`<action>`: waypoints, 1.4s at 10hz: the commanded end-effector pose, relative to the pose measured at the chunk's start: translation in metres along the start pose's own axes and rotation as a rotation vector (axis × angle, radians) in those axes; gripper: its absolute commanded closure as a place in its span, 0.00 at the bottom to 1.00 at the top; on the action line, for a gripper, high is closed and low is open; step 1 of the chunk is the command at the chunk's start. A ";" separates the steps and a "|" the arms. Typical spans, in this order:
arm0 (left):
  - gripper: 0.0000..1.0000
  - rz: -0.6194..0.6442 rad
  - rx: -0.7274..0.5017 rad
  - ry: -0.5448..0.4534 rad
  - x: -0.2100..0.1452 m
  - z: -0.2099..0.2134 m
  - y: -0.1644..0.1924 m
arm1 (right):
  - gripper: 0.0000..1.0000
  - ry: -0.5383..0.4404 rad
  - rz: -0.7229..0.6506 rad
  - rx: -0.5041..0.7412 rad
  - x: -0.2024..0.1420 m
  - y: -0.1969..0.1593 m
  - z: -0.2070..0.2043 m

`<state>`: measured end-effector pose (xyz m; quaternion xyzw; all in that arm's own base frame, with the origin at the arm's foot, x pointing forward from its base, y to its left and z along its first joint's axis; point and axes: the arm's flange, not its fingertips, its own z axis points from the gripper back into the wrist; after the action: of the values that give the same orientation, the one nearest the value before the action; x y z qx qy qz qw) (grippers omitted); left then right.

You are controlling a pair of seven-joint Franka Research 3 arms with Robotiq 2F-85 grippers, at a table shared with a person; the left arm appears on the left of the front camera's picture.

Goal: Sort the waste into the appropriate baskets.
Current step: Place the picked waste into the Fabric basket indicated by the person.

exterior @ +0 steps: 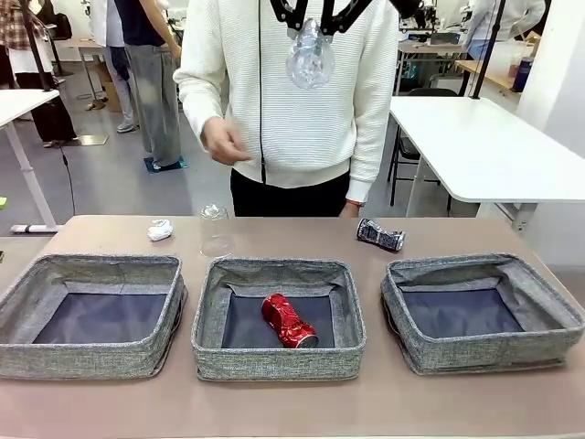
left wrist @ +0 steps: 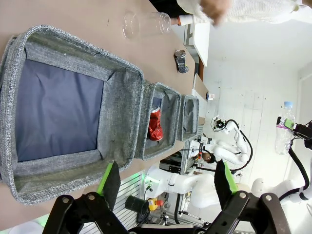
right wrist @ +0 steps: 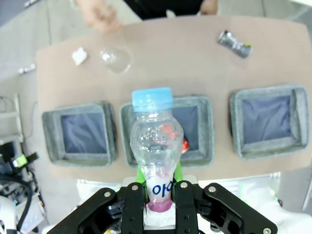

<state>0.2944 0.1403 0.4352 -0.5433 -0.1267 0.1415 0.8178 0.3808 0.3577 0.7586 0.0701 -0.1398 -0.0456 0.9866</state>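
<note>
While the right gripper (right wrist: pixel 160 176) hangs at the top centre of the front view, pinching the labelled end of the small clear plastic bottle with pink label (right wrist: pixel 153 141), blue cap end pointing away from the fingers toward the person's side, the left gripper (left wrist: pixel 165 171) has its green-padded fingers spread wide with nothing between them, looking onto the left grey woven-fabric basket (left wrist: pixel 122 97). Crushed red can (exterior: pixel 290 320) already lies in the middle grey woven-fabric basket (exterior: pixel 274 361); right grey woven-fabric basket (exterior: pixel 457 352) shows a bare dark bottom. Behind the baskets, mid-frame in the front view: white paper wad (exterior: pixel 160 230) at left, clear plastic cup (exterior: pixel 216 229) upside down just beside it, crushed dark blue-black can (exterior: pixel 380 235) right of centre. Person's hand (exterior: pixel 224 142) hovers above the far table edge, upper left of centre. Risks, as a judgement: bottle is gripped by one end and high up, so a release from there could bounce off a soft rim and land outside. In the right wrist view it lines up roughly with the middle basket holding the can, so letting go there may mix plastic with metal. Coming down could also meet the person's hand if it reaches in.
</note>
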 end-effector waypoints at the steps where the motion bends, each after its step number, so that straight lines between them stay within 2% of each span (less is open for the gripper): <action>1: 0.00 -0.023 -0.016 0.001 -0.003 0.000 0.001 | 0.79 -0.005 0.013 -0.008 -0.002 -0.003 0.001; 9: 0.00 -0.023 -0.016 0.001 -0.003 0.000 0.001 | 0.79 0.000 0.000 0.000 0.000 0.000 0.000; 10: 0.00 -0.023 -0.016 0.001 -0.003 0.000 0.001 | 0.79 0.004 0.184 0.001 0.020 0.046 -0.033; 11: 0.00 -0.023 -0.016 0.001 -0.003 0.000 0.001 | 0.79 0.061 0.387 0.013 0.034 0.104 -0.078; 12: 0.00 -0.023 -0.016 0.001 -0.003 0.000 0.001 | 0.79 0.084 0.513 0.021 0.038 0.156 -0.117; 13: 0.00 -0.023 -0.016 0.001 -0.003 0.000 0.001 | 0.79 0.146 0.700 0.248 0.028 0.209 -0.155; 14: 0.00 -0.023 -0.016 0.001 -0.003 0.000 0.001 | 0.79 0.223 0.890 0.321 0.005 0.250 -0.182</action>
<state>0.2947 0.1401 0.4350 -0.5430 -0.1260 0.1413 0.8181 0.4202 0.5830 0.5838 0.1092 -0.0934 0.2796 0.9493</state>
